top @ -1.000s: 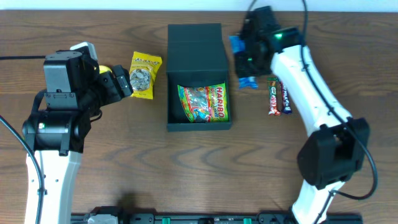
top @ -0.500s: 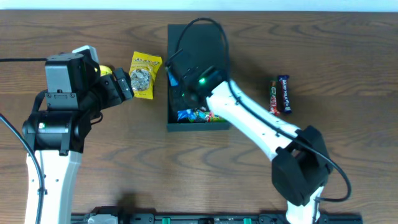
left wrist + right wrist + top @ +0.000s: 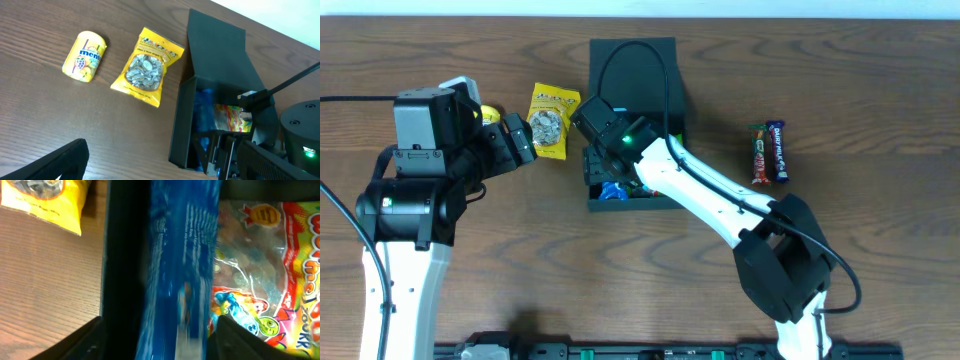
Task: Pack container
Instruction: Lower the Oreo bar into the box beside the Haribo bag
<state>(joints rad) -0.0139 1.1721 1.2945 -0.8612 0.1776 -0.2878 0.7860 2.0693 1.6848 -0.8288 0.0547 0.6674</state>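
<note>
The dark green container [image 3: 632, 60] stands open at the table's middle back, its flap lid lying flat behind it. A colourful gummy bag [image 3: 270, 280] lies inside. My right gripper [image 3: 605, 172] reaches down into the container's left side. A blue packet [image 3: 180, 265] hangs blurred between its spread fingers [image 3: 250, 340], beside the left wall [image 3: 125, 255]; the left finger stands clear of it. The blue packet also shows at the container's front left corner [image 3: 612, 190]. My left gripper [image 3: 165, 170] is open and empty, left of the container [image 3: 220, 55].
A yellow seed packet [image 3: 552, 122] and a yellow Mentos tub [image 3: 488, 115] lie left of the container, near my left gripper [image 3: 525, 140]. Two chocolate bars [image 3: 769, 152] lie to the right of it.
My right arm swung from right of the container over to its left side and down into it, carrying the blue packet. The left arm has not moved.
</note>
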